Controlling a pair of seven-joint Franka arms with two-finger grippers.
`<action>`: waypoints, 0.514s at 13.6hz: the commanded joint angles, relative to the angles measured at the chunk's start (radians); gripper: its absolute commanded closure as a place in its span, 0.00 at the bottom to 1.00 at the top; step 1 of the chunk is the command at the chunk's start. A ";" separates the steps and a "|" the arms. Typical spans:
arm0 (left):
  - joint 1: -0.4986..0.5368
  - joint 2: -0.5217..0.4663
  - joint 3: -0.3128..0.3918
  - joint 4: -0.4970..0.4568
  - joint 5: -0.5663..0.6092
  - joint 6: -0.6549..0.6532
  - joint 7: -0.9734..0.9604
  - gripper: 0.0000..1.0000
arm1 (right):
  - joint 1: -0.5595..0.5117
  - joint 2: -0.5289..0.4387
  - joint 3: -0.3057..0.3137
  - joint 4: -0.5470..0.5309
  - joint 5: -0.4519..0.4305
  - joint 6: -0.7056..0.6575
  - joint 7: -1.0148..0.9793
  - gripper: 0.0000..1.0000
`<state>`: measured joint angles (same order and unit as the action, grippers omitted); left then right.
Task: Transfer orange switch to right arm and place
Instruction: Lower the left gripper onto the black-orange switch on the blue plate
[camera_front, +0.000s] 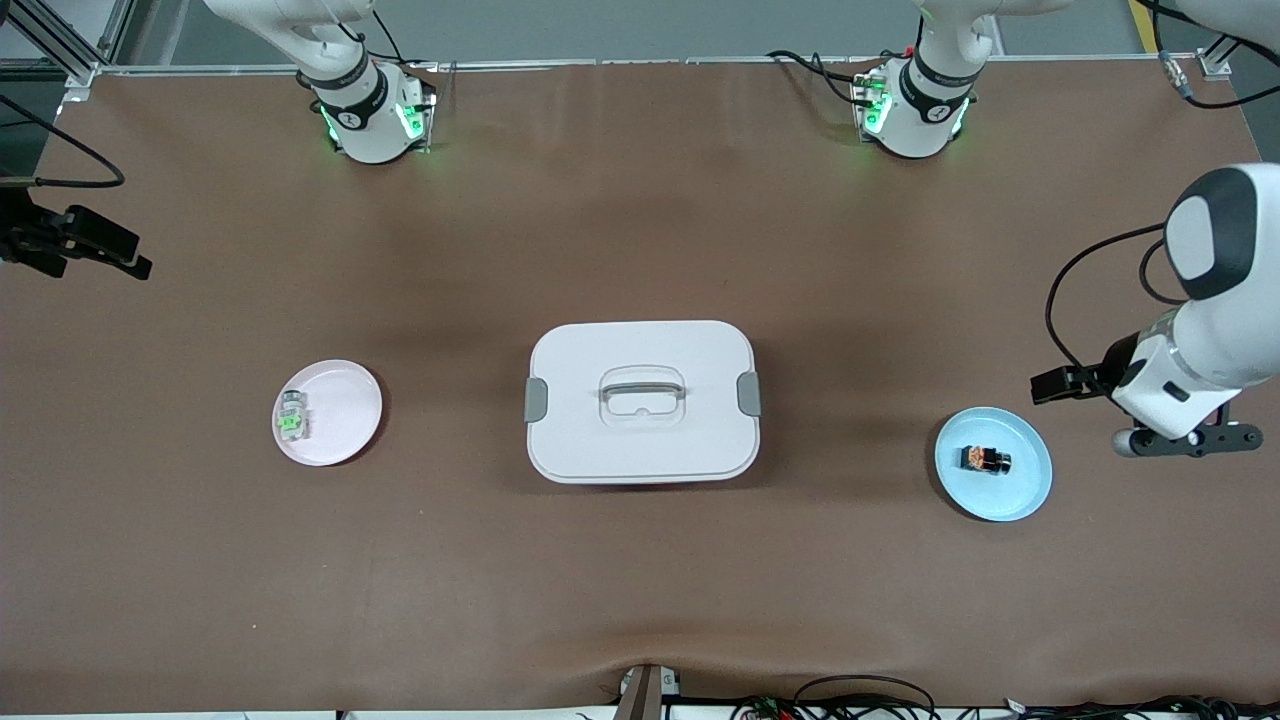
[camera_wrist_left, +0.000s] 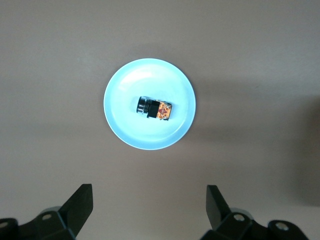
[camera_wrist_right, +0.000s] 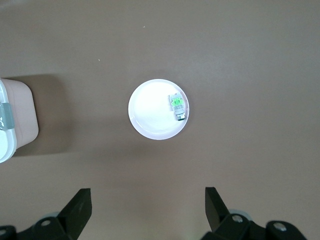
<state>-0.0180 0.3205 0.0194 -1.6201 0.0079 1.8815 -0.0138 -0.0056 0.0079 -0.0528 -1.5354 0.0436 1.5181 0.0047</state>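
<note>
The orange switch (camera_front: 986, 460) lies on the blue plate (camera_front: 1028, 493) toward the left arm's end. All the views show fingers: left gripper (camera_wrist_left: 150, 207) and right gripper (camera_wrist_right: 148, 207) hang wide open, holding nothing. No readable writing shows.

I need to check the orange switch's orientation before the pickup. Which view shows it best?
The left wrist view: the orange switch lies large and unobstructed on the blue plate. The front view shows it tiny; the right wrist view misses it.
</note>
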 joint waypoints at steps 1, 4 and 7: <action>0.041 -0.015 0.001 -0.081 -0.012 0.118 0.136 0.00 | -0.002 -0.019 -0.001 -0.011 -0.002 0.001 -0.012 0.00; 0.046 0.060 0.001 -0.078 -0.011 0.178 0.206 0.00 | -0.004 -0.019 -0.001 -0.011 -0.004 0.002 -0.012 0.00; 0.041 0.156 0.002 -0.075 0.000 0.284 0.209 0.00 | -0.004 -0.017 -0.002 -0.011 -0.004 0.002 -0.012 0.00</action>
<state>0.0288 0.4167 0.0194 -1.7064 0.0079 2.1052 0.1765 -0.0058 0.0078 -0.0534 -1.5356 0.0435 1.5185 0.0047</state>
